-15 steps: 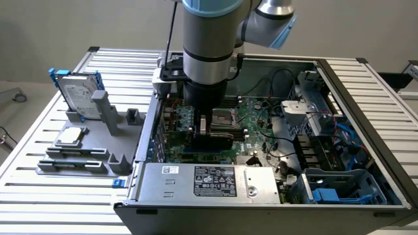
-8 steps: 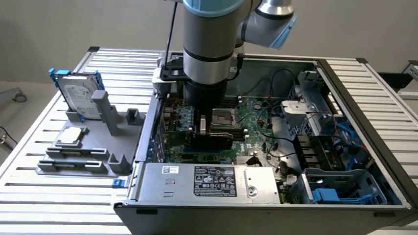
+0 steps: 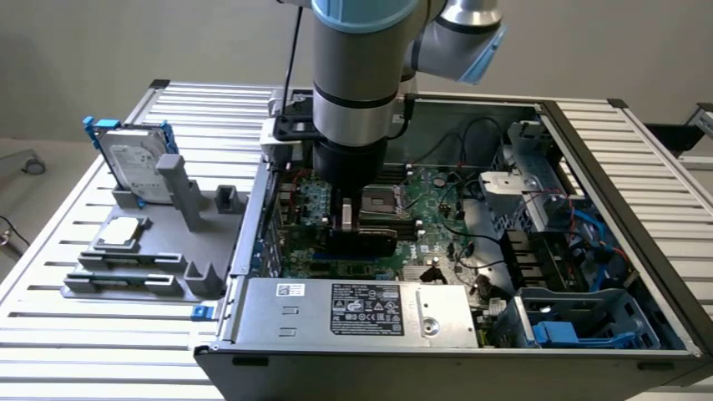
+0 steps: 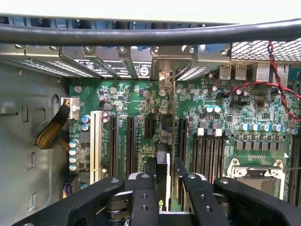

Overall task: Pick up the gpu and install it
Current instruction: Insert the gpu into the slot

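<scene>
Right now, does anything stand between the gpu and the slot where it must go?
Nothing visible does. The claw grips the gpu edge-on over the motherboard, among black slots. No cable shows close to the card; the red wires lie well apart from it. The slot itself is hidden under the card.

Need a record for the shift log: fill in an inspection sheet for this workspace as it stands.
Surface: slatted metal table carrying an open computer case.
Job's things: gpu held on edge over the motherboard slots, bracket end toward the rear openings; cannot tell whether it is seated.
Clutter: grey holder at the exterior view's left, with hard drive, silver chip and memory sticks.
Grippers: hand shut on the gpu, inside the case.
Cables: black cable beside the arm; red-black wires and blue cables in the case.
Surroundings: plain wall; a wheeled base on the floor at the left edge, dark equipment at the right edge.
</scene>
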`<act>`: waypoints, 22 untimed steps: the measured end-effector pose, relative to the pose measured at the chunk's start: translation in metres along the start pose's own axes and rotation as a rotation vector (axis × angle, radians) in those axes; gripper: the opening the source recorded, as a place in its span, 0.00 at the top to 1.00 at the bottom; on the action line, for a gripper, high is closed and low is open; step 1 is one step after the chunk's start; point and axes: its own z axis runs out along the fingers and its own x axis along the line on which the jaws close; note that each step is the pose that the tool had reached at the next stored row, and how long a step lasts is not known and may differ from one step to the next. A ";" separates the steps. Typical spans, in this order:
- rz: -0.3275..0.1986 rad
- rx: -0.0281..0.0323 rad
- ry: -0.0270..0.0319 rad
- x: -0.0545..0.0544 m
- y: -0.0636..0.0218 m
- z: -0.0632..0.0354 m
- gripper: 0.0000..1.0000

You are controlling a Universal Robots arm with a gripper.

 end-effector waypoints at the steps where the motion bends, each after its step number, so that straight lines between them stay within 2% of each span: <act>1: -0.002 -0.0001 0.0002 0.000 0.0000 0.0002 0.74; 6: -0.008 0.0002 -0.0011 0.000 0.0002 0.0010 0.73; 8: -0.010 -0.0003 0.0000 0.000 0.0000 0.0005 0.60; 9: -0.010 -0.0004 0.0001 0.000 0.0000 0.0005 0.60; 10: -0.010 -0.0006 0.0002 0.000 0.0000 0.0002 0.54; 12: -0.011 -0.0018 0.0003 0.000 0.0001 -0.0020 0.54; 19: -0.014 -0.0040 -0.0007 -0.001 0.0007 -0.0217 0.54; 22: -0.016 -0.0045 -0.0016 -0.001 0.0008 -0.0337 0.54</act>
